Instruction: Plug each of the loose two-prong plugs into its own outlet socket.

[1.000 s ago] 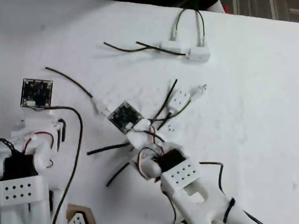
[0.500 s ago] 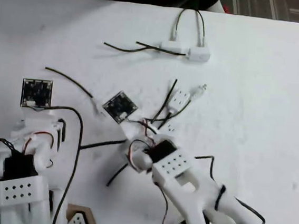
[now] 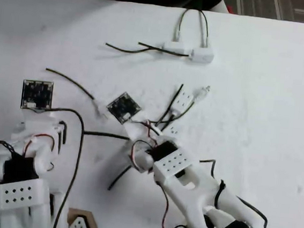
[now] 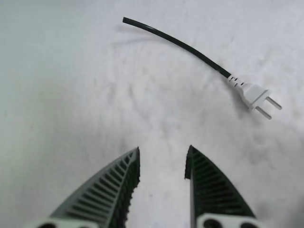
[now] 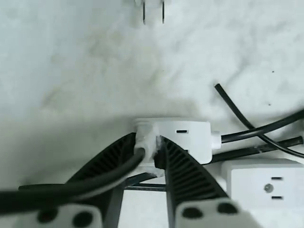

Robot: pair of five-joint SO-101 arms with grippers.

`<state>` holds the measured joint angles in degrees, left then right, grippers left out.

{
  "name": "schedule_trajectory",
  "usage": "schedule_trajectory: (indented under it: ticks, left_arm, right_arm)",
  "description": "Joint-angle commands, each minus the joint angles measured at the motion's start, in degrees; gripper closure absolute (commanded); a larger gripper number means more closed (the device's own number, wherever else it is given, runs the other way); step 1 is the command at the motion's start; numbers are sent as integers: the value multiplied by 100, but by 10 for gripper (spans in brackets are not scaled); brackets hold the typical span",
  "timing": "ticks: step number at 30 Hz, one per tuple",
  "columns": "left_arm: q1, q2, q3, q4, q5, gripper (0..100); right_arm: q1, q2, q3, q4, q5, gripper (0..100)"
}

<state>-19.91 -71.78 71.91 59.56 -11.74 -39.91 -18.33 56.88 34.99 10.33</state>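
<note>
My right gripper [image 5: 153, 144] is shut on a white two-prong plug [image 5: 146, 153] whose black cord trails back over the left finger. The plug is pressed against the end of a white outlet socket [image 5: 183, 140]. In the high view this gripper [image 3: 135, 130] sits mid-table, just below a square patterned block [image 3: 123, 108]. My left gripper [image 4: 162, 154] is open over bare table, with nothing between its fingers. A loose white plug [image 4: 254, 96] with a black cord lies beyond it, prongs pointing right and slightly back; in the high view that plug [image 3: 99, 109] is to the right of the left arm [image 3: 34, 135].
A second socket [image 5: 266, 183] lies beside the held one, and another plug's prongs [image 5: 153, 12] show farther off. More sockets [image 3: 183, 101] and black cords cluster mid-table. A joined plug and socket with looped cord [image 3: 200, 55] lie at the back. A second patterned square [image 3: 37, 94] lies at the left.
My right arm has pushed forward and left with the plug. The patterned block shifted up and left, and the held plug's cord swung from slanting to level. The left arm stayed still.
</note>
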Motion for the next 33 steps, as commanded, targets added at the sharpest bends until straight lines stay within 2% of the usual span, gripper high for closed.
schedule_trajectory:
  ticks: [1,16,20,26,33]
  left_arm:
    - [-40,-75,-44,-114,-62,827]
    - [-40,-75,-44,-114,-62,827]
    - [-57,-75,-44,-114,-62,827]
    - [-66,-75,-35,-114,-53,827]
    - [-66,-75,-35,-114,-53,827]
  right_arm:
    - [48,505,26,-207,176,982]
    - [57,585,0,-40,484,982]
    - [233,-171,-70,-40,501,982]
    - [989,-1147,-1354,330,457,982]
    - [1349,-84,-3332,532,457,981]
